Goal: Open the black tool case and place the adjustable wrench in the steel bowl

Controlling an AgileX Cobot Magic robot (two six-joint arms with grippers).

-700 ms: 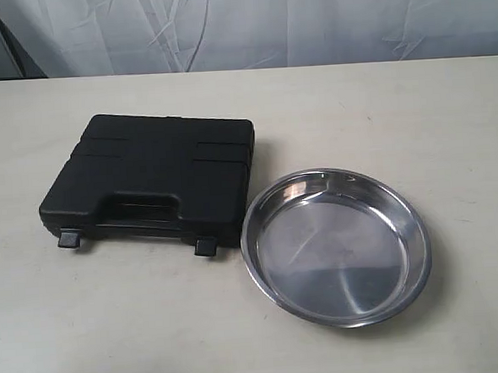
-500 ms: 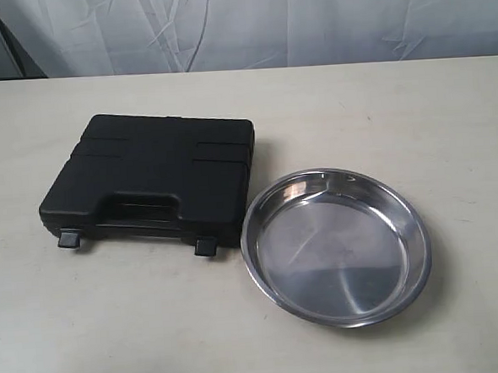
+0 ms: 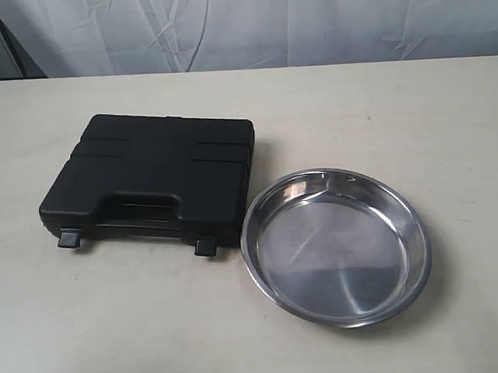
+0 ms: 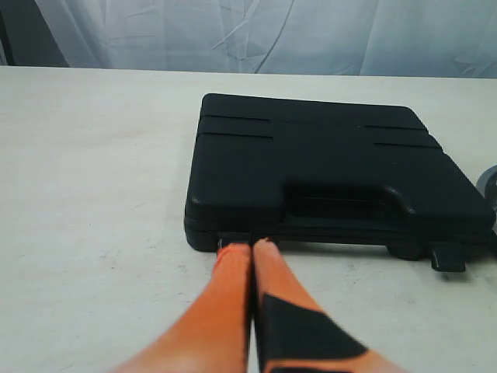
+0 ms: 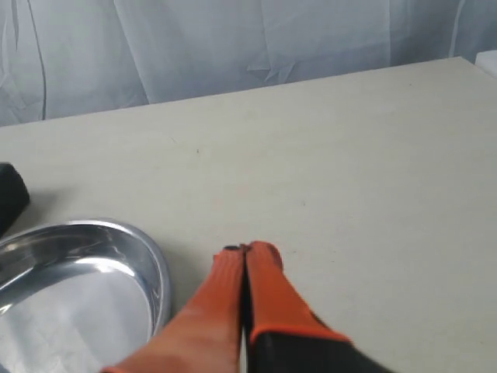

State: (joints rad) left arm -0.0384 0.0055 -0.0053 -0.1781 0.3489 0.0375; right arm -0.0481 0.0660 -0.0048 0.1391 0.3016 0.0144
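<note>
Though shallow, mirror-shiny round steel bowl (image 3: 338,257)

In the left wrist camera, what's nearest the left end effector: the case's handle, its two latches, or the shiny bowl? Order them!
1. Latch away from the steel bowl, right by the left end effector.
2. Carry handle, mid-front of the black tool case.
3. Other latch, bowl side.
4. Steel bowl, beyond the case.

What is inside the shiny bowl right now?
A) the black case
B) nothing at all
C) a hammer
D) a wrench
B: the bowl shows only its bare shiny inside, and the case beside it is shut.
</note>
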